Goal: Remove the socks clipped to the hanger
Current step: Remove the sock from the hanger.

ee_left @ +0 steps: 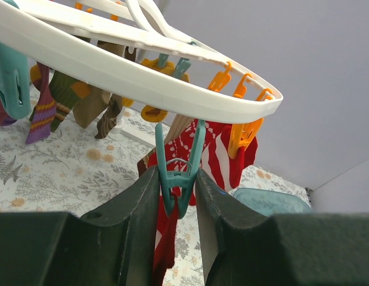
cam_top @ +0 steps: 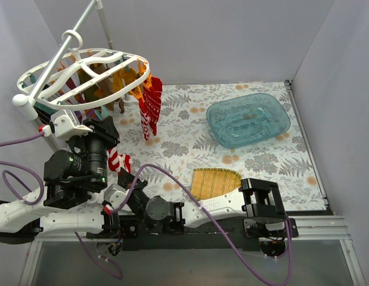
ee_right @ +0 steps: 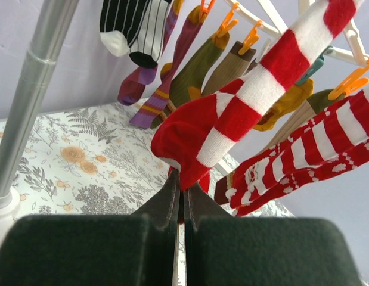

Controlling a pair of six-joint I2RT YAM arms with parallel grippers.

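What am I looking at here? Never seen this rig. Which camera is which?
Two robot arms, side by side. The overhead picture looks down on both: left arm, right arm. The other two come from a camera on each wrist, with dark jaws at the bottom. On the floral cloth lie a blue tray and a woven mat. A hanger full of clipped socks hangs at the left. The left jaws are closed on a teal clip; the right jaws pinch the end of a striped sock.
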